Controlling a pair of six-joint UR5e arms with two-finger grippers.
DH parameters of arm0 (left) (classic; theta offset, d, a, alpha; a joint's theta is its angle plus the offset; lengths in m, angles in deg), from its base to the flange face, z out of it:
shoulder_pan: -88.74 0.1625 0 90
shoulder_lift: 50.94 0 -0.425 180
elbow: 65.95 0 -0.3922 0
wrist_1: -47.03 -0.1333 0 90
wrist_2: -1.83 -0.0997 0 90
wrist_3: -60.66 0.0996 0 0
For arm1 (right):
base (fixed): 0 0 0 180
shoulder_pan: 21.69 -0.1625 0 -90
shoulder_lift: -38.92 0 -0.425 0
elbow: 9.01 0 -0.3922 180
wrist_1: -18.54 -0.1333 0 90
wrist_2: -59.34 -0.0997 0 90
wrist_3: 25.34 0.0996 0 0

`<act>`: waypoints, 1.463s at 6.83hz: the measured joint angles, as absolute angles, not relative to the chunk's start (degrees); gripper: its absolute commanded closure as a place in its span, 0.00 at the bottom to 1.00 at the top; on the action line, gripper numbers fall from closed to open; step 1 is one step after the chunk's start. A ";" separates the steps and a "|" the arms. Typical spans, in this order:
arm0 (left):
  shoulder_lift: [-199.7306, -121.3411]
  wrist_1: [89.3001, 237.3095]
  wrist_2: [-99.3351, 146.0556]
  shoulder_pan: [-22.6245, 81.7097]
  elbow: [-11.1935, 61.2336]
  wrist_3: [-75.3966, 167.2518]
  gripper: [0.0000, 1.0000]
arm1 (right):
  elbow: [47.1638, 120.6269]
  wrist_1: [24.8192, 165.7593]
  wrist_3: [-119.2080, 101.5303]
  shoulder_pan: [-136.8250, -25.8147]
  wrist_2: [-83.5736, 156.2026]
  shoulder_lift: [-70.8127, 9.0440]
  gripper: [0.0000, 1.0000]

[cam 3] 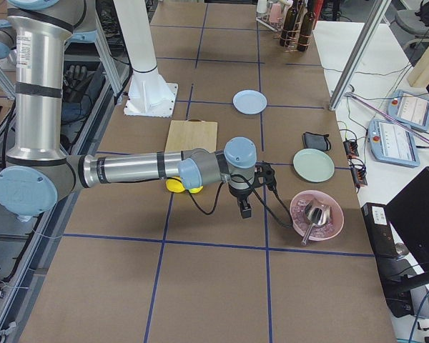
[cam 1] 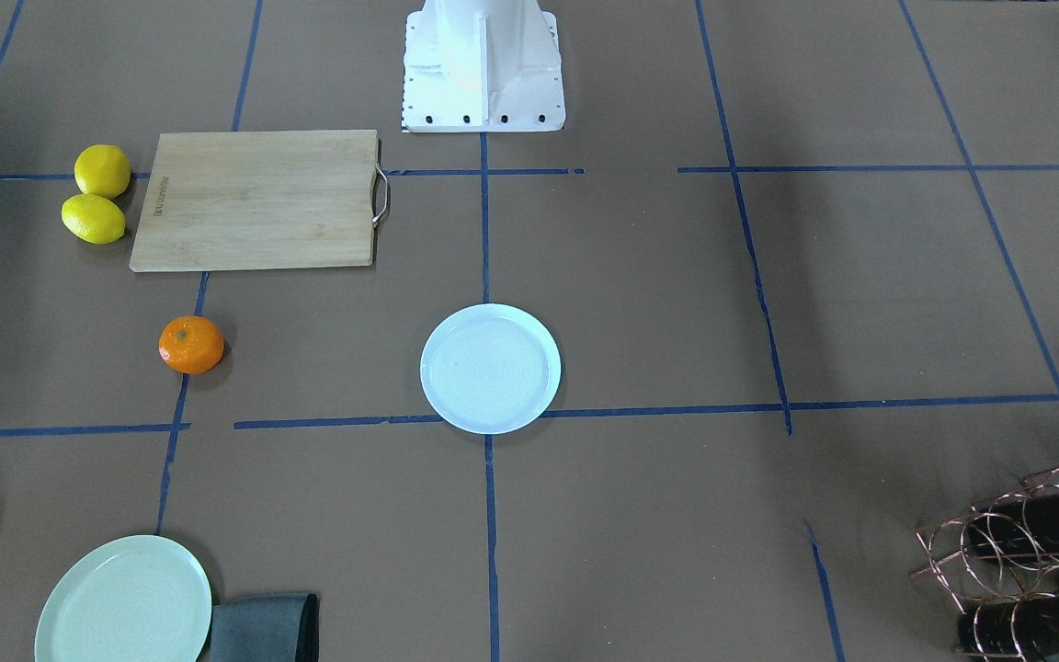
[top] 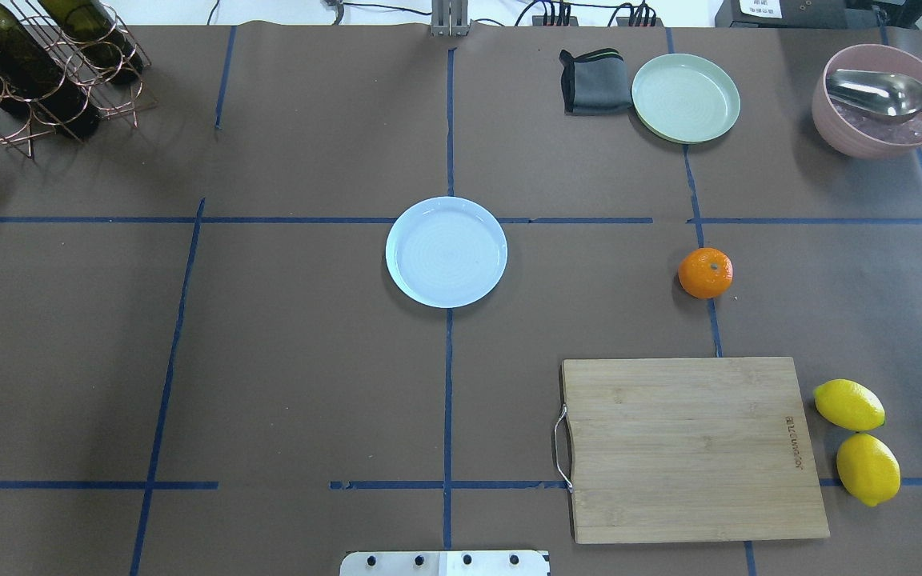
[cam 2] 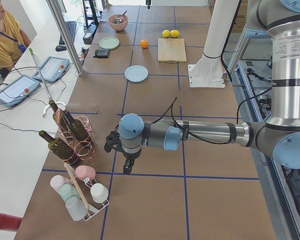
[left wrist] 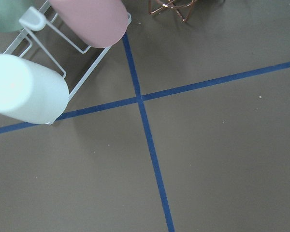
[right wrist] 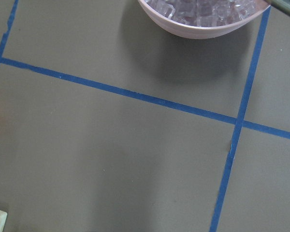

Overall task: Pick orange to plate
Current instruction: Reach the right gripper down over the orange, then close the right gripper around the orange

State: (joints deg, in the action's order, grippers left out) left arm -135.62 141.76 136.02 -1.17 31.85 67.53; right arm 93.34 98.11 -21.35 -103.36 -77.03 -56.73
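The orange (top: 705,273) sits on the brown table on my right side, just beyond the far edge of the cutting board (top: 693,448); it also shows in the front view (cam 1: 191,345). At the table's centre lies the white, faintly bluish plate (top: 446,252) with nothing on it. Neither gripper appears in the overhead or front view. The left gripper (cam 2: 109,142) hovers far off at the table's left end near the bottle rack. Near the pink bowl hangs the right gripper (cam 3: 270,177). I cannot tell whether either is open or shut.
Two lemons (top: 857,440) lie right of the board. A pale green plate (top: 685,98), a grey cloth (top: 595,82) and a pink bowl of ice with a scoop (top: 881,100) line the far right. A wine rack (top: 37,72) and a cup rack (cam 2: 82,192) stand on the left.
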 measured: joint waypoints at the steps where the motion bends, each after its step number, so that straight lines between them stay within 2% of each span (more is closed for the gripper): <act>1: -135.80 141.27 133.46 -1.24 32.06 67.83 0.00 | 93.43 98.05 -18.92 -102.64 -77.00 -55.79 0.00; 4: -135.42 140.87 131.62 -1.46 32.72 68.13 0.00 | 93.74 98.00 -7.01 -95.10 -74.64 -49.24 0.00; 7: -134.93 141.05 131.49 -1.48 33.15 68.10 0.00 | 93.73 95.80 9.99 -79.11 -63.62 -41.53 0.00; 10: -134.88 141.09 131.53 -1.47 33.36 68.13 0.00 | 92.40 90.38 19.06 -68.71 -55.10 -40.40 0.00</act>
State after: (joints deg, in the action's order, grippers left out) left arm -134.88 141.09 131.53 -1.47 33.36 68.13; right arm 92.40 90.38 19.06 -68.71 -55.10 -40.40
